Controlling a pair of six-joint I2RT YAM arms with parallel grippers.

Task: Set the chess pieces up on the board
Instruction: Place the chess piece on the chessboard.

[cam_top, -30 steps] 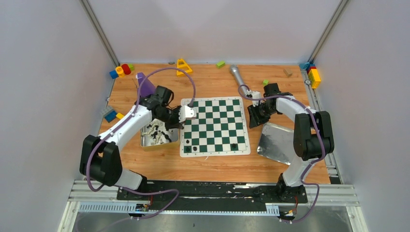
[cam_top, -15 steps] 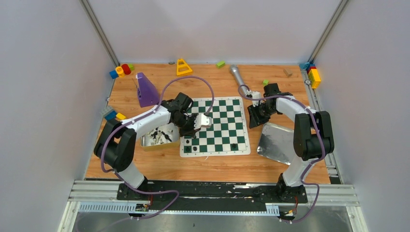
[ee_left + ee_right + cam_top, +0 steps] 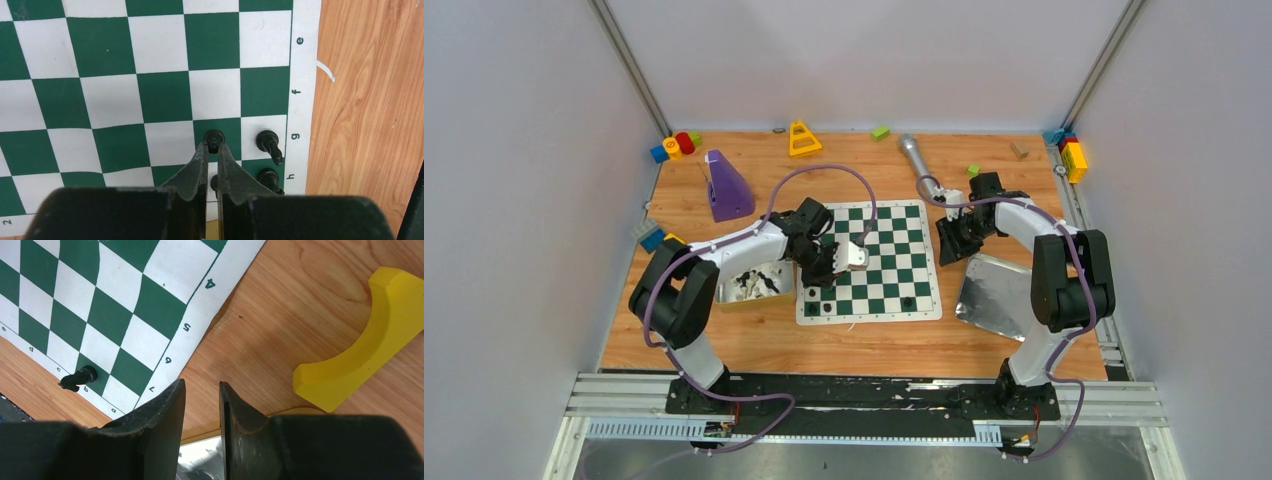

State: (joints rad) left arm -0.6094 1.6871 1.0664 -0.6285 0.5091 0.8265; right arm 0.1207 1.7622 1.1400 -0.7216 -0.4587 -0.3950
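Black pawn (image 3: 215, 139) was pinched at its head by the left jaws, closed on it, at a green sq near the board (image 3: 150, 95) edge by files g/h. Three other black pieces (image 3: 268, 144) stood just beside it. Tray (image 3: 724, 296) w/ loose pieces sat left of the board. Right jaws were slightly apart, nothing betw. them, over the bench (image 3: 280, 315) by the board's right edge.

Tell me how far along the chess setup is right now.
Early. Done: a few black pieces sit along the near edge of the board, mostly at its left corner. In hand: the left pincer grips another black piece beside them. Left: nearly every square is bare, and loose pieces wait in the tin. The right pincer is open and empty.
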